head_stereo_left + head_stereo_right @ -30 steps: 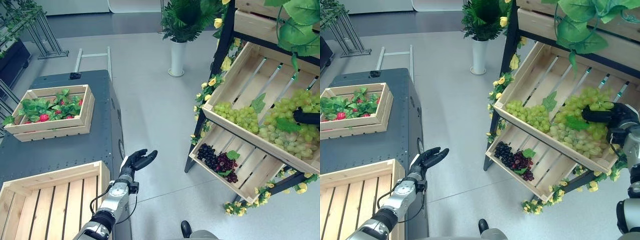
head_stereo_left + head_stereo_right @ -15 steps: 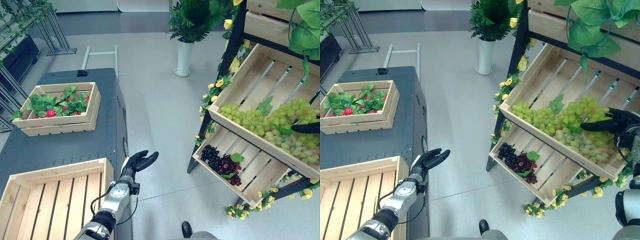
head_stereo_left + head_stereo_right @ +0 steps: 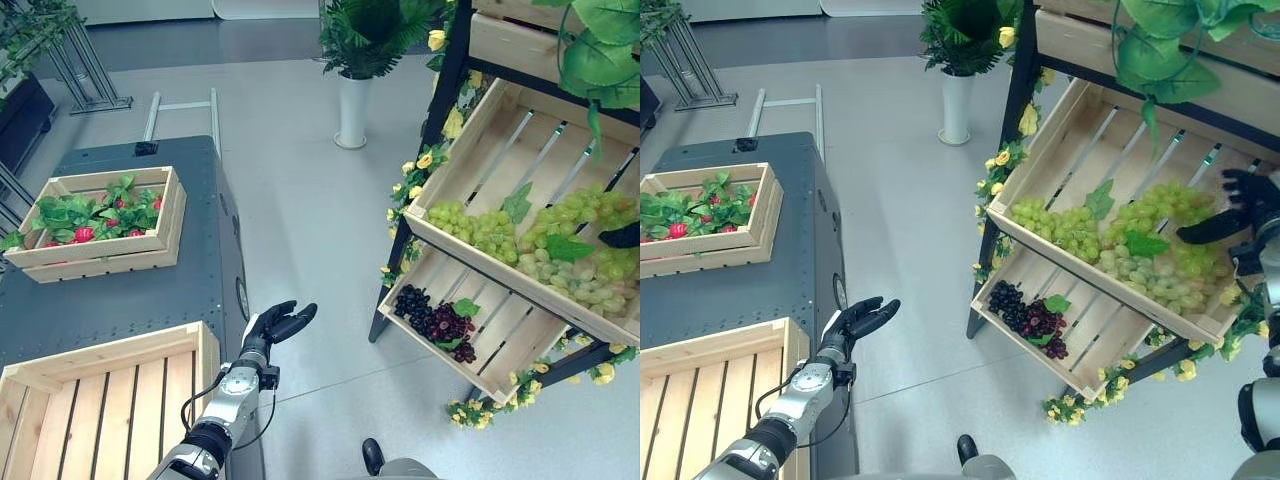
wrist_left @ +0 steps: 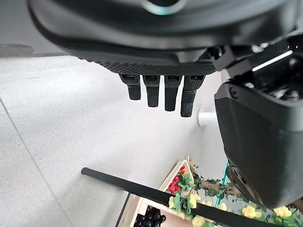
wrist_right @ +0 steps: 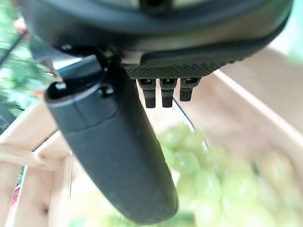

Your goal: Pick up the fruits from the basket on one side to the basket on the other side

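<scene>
- The right hand (image 3: 1240,212) hung over the far right end of the upper slanted crate (image 3: 1080,130) on the wooden rack, above the pile of green grapes (image 3: 1140,255); its fingers were spread and straight, and no fruit was in them.
- In the right wrist view the fingers (image 5: 163,92) pointed out straight over the green grapes (image 5: 189,163), with the thumb (image 5: 113,156) standing apart from them.
- The green grapes lay in the low part of that upper crate, a few green leaves (image 3: 1145,243) on top of them.
- In the lower crate (image 3: 1095,335) of the rack sat a small heap of dark and red grapes (image 3: 1025,318), near its left end.
- Yellow flowers (image 3: 1000,160) ran along the rack's dark post and lower edge.
- The left hand (image 3: 275,325) was held out over the floor just beside the dark cabinet (image 3: 130,290), fingers loosely extended and holding nothing; the left wrist view showed its fingers (image 4: 158,94) straight in a row.
- On the cabinet stood a bare wooden crate (image 3: 95,400) at the near end and, further back, a smaller crate (image 3: 100,225) with leaves and red fruit.
- A potted plant in a white vase (image 3: 352,110) stood on the floor behind the rack.
</scene>
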